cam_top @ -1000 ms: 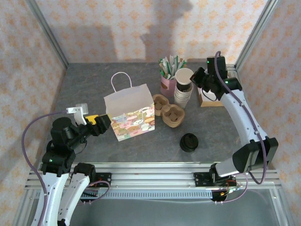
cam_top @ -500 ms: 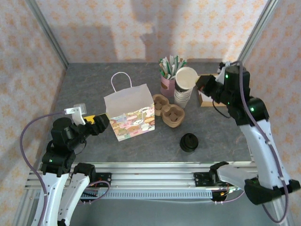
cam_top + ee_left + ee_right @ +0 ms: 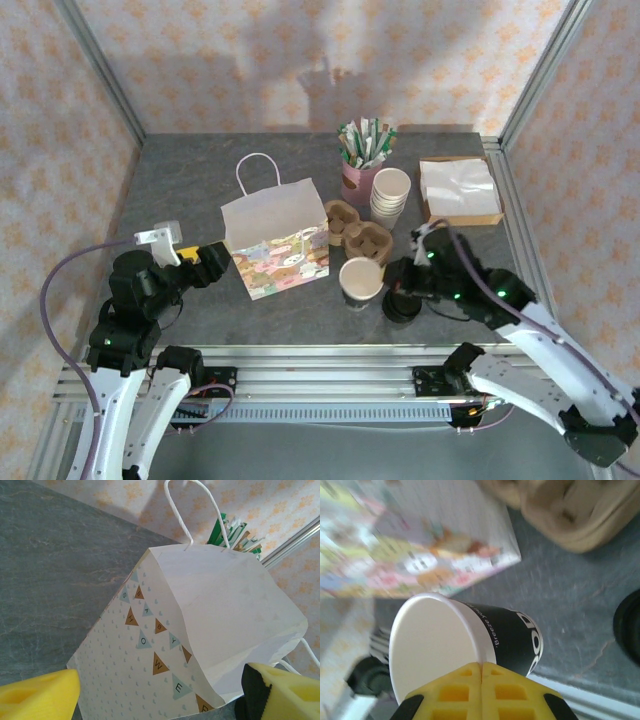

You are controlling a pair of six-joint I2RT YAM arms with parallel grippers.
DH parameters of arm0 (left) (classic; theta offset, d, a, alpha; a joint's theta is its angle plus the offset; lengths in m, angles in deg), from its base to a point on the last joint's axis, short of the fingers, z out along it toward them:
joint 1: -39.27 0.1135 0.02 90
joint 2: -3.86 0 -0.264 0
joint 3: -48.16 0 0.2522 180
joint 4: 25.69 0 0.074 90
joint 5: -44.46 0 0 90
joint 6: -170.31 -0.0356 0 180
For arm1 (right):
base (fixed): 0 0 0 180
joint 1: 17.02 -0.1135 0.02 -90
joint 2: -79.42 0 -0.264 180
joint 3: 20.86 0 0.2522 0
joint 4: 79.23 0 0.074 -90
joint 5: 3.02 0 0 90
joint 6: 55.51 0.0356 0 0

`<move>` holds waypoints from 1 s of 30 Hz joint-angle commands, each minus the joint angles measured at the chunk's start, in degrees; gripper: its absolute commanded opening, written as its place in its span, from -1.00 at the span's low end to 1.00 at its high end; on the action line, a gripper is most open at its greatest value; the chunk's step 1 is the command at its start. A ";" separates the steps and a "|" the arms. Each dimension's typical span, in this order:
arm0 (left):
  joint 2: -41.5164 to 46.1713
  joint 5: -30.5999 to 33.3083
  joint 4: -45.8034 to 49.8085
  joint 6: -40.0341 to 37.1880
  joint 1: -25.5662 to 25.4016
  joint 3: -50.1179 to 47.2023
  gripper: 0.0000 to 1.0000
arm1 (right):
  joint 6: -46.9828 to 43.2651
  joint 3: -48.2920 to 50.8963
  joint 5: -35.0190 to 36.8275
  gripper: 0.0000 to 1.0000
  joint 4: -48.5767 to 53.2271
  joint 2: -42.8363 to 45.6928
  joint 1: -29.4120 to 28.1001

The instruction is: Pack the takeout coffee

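One cup [image 3: 361, 280] is pinched by its rim in my right jaws, at the near side, just left of the lid [image 3: 402, 303]. I should set it down flat and slow. My left jaws are wide by the bag [image 3: 277, 240].

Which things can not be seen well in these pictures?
- Inside of the white paper bag with handles: left wrist view, its own walls hide it.
- The round black plastic object: top view, the right arm covers part; right wrist view, the edge cuts it. Lids or cup: unclear.
- Lettering on the black-and-white paper cup: right wrist view, the right claw hides part.
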 commanded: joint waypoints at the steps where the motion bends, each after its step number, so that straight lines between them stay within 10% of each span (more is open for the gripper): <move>1: 0.70 -0.12 0.68 0.41 -0.25 -0.12 0.71 | 3.50 4.21 4.41 -1.00 -11.11 -1.18 -5.83; 13: 1.76 -0.71 1.04 0.58 -0.25 -0.46 0.72 | 6.18 16.03 8.19 -0.99 -26.40 -9.73 -8.04; 30: -1.70 -18.86 9.03 0.45 -0.24 3.29 0.43 | 2.61 9.19 12.34 -0.03 -13.62 -8.84 -7.98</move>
